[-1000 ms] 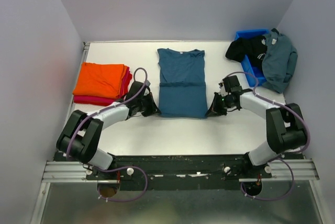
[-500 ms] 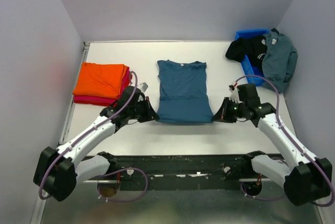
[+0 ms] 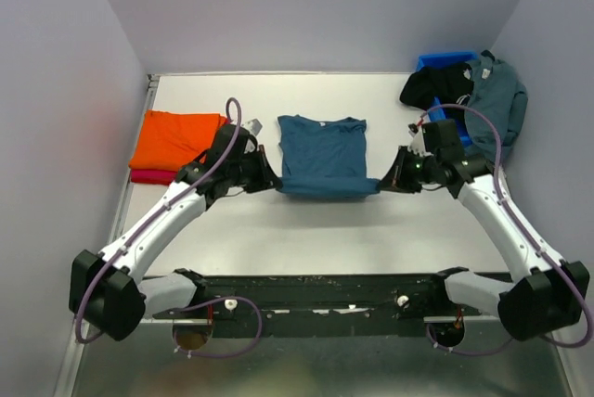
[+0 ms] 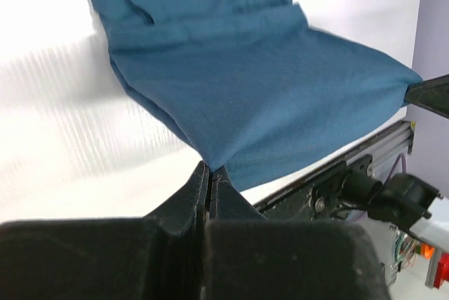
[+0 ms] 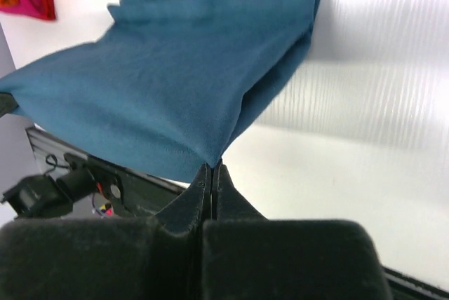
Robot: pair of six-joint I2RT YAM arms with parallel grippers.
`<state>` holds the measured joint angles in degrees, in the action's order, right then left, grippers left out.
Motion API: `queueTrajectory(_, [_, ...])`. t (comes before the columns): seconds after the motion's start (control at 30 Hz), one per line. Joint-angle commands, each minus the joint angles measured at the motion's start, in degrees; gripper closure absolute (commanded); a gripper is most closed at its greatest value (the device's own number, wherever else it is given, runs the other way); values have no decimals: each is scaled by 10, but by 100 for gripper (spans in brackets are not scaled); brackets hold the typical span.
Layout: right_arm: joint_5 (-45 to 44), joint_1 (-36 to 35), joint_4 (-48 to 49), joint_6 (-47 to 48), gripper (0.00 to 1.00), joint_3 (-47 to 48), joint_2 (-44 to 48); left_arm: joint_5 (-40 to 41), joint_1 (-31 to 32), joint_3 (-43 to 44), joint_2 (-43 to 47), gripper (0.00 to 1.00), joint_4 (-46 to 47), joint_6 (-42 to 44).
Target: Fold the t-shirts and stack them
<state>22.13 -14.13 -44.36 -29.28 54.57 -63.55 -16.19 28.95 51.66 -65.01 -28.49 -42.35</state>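
The dark teal blue t-shirt (image 3: 322, 154) lies mid-table with its near hem lifted off the surface. My left gripper (image 3: 275, 182) is shut on the hem's left corner (image 4: 210, 163). My right gripper (image 3: 382, 184) is shut on the hem's right corner (image 5: 212, 161). The lifted cloth hangs stretched between them over the shirt's lower part. A folded orange t-shirt (image 3: 176, 138) lies on a crimson red one (image 3: 148, 176) at the left. A black t-shirt (image 3: 436, 84) and a grey-blue one (image 3: 494, 100) hang over the bin at the back right.
The blue plastic bin (image 3: 444, 64) stands in the back right corner under the loose shirts. Grey walls close in the table (image 3: 325, 230) on three sides. The black rail (image 3: 325, 290) with the arm bases runs along the near edge.
Both grippers have risen and moved toward the back, carrying the teal shirt's near hem up and over its lower part. The shirt looks shorter from above.
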Motion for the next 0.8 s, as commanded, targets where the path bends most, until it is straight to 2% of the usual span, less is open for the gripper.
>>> queueTrajectory(0.0, [-33, 5, 27, 11, 99, 79, -96, 27, -33, 89, -83, 100, -9, 45])
queueTrajectory(0.23, [-53, 8, 35, 5, 99, 228, -256, 17, -84, 205, -224, 100, 12, 53])
queueTrajectory(0.43, [-56, 20, 5, 14, 99, 356, -375, 2, -108, 310, -353, 100, 17, 53])
queueTrajectory(0.6, [-52, 48, 5, 14, 99, 410, -434, -19, -122, 405, -446, 100, 9, 53])
queueTrajectory(0.77, [-29, 68, 3, 19, 99, 465, -501, -17, -127, 469, -502, 100, 11, 46])
